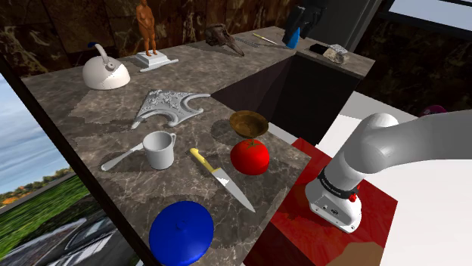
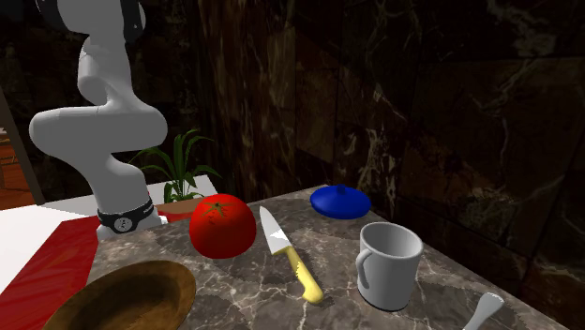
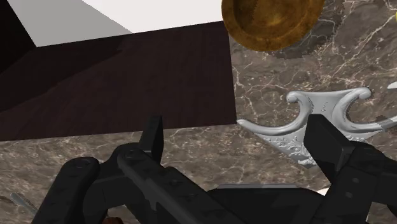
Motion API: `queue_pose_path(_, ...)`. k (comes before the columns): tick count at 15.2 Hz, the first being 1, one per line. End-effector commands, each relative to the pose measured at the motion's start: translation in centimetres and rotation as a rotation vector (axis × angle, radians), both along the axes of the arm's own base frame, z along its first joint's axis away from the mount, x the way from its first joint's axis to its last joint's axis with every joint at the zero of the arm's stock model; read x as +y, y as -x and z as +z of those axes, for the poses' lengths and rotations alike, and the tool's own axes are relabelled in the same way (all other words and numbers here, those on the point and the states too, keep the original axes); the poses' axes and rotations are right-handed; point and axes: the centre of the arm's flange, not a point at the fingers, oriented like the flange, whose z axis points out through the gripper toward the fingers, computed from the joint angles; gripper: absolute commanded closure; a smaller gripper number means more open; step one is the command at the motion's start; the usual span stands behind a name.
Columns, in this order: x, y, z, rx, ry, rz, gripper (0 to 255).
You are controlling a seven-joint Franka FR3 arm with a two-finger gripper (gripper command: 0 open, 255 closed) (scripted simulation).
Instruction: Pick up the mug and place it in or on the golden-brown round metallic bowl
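Mug [image 1: 159, 149] stands on dark marbled counter [image 1: 79, 125] before dark marbled walls [image 2: 422, 94].

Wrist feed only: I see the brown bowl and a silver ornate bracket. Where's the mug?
Observer: The white mug stands upright on the marble counter, to the shoulder view's left of the bowl.
Operator: Anything near it?
Observer: A yellow-handled knife lies between the mug and a red tomato.
Operator: Other side?
Observer: A spoon lies there, beside the mug.
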Motion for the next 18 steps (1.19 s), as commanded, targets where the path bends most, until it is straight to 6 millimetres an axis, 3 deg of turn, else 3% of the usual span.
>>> queue_pose_path(1, 0.0, 0.0, 0.0, 0.0, 0.0, 0.0, 0)
queue_pose_path(18, 18.6, -7.1, -10.4, 0.097, -0.008, 0.034, 0)
